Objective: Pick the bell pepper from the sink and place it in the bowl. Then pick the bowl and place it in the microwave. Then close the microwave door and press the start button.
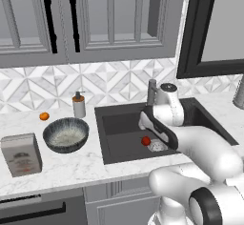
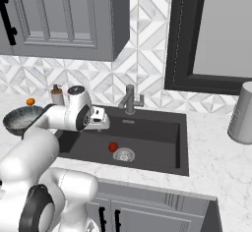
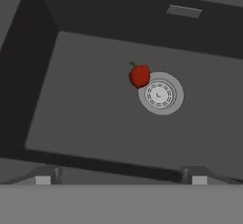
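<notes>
Hovering spread wide over the dark-grey rectangular sink (image 3: 95, 118), the fingers (image 3: 121, 178) line up on the small red bell pepper (image 3: 139, 75) beside the drain.

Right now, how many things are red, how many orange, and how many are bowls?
Red: 1, the bell pepper lying in the sink beside the drain.
Orange: 1, the small orange fruit on the counter.
Bowls: 1, the speckled bowl on the counter, nothing in it.
Total: 3
</notes>
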### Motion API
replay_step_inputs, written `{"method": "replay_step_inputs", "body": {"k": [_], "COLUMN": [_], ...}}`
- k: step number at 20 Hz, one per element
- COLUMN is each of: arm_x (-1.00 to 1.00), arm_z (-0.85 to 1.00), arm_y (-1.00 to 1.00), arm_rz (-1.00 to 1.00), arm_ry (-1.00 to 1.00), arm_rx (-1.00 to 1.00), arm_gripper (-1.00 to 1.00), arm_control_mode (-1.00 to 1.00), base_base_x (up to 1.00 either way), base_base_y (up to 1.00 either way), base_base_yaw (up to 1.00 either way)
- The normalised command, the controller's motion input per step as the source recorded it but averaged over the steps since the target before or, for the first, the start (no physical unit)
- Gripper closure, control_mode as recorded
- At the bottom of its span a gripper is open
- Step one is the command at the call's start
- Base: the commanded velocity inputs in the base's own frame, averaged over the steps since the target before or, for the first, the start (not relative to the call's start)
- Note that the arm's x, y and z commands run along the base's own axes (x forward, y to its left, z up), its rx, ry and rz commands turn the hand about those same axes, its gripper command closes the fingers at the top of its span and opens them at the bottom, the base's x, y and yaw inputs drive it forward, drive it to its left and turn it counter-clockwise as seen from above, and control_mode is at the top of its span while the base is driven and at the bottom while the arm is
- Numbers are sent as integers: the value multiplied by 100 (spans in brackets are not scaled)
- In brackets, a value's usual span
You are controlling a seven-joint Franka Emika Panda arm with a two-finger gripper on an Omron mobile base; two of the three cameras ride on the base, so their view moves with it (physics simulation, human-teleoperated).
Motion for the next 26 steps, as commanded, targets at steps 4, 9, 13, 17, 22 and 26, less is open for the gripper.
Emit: {"method": "replay_step_inputs", "body": {"k": [4, 9, 13, 17, 22, 26], "arm_x": [28, 29, 31, 44, 39, 34], "arm_z": [-63, -34, -18, -16, -37, -42], "arm_y": [-8, -10, -10, 0, 0, 0], "arm_rz": [-2, -2, 0, 0, 0, 0], "arm_ry": [-1, 0, 0, 0, -1, 0], "arm_rx": [0, 0, 0, 0, 0, 0], "arm_gripper": [-100, -100, -100, -100, -100, -100], "arm_control_mode": [-100, -100, -100, -100, -100, -100], "base_base_x": [0, 0, 0, 0, 0, 0], "base_base_y": [0, 0, 0, 0, 0, 0], "base_base_yaw": [0, 0, 0, 0, 0, 0]}}
